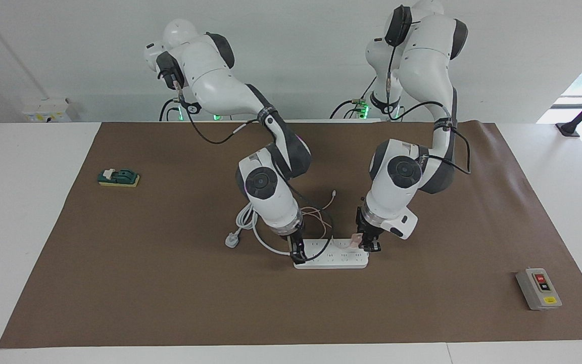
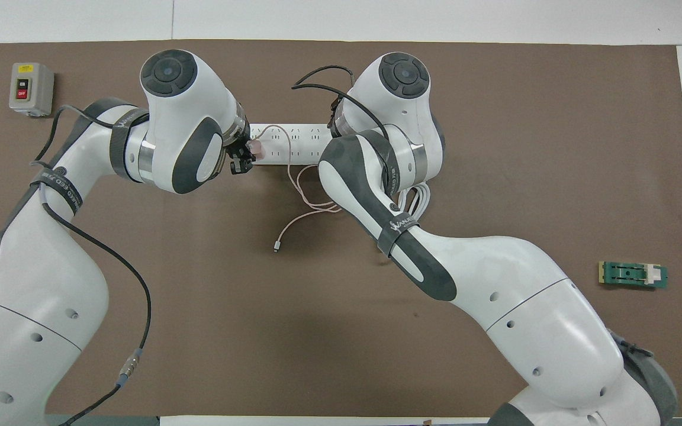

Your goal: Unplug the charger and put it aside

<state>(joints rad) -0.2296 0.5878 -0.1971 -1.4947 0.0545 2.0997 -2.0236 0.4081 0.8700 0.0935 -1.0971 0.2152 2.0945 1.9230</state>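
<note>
The pale pink charger [image 1: 355, 240] stands on the white power strip [image 1: 339, 259], at the end toward the left arm; it also shows in the overhead view [image 2: 257, 149]. My left gripper [image 1: 367, 246] is down at the strip and shut beside the charger, which looks slightly tilted. Its thin pink cable [image 1: 321, 210] loops over the mat nearer the robots and ends in a small connector [image 2: 276, 248]. My right gripper [image 1: 297, 253] rests on the strip's other end. In the overhead view its wrist hides it.
The strip's thick white cord [image 1: 245, 217] and plug [image 1: 231, 240] lie beside the right arm. A grey switch box [image 1: 538, 288] sits toward the left arm's end. A green block on a yellow pad [image 1: 118, 177] sits toward the right arm's end.
</note>
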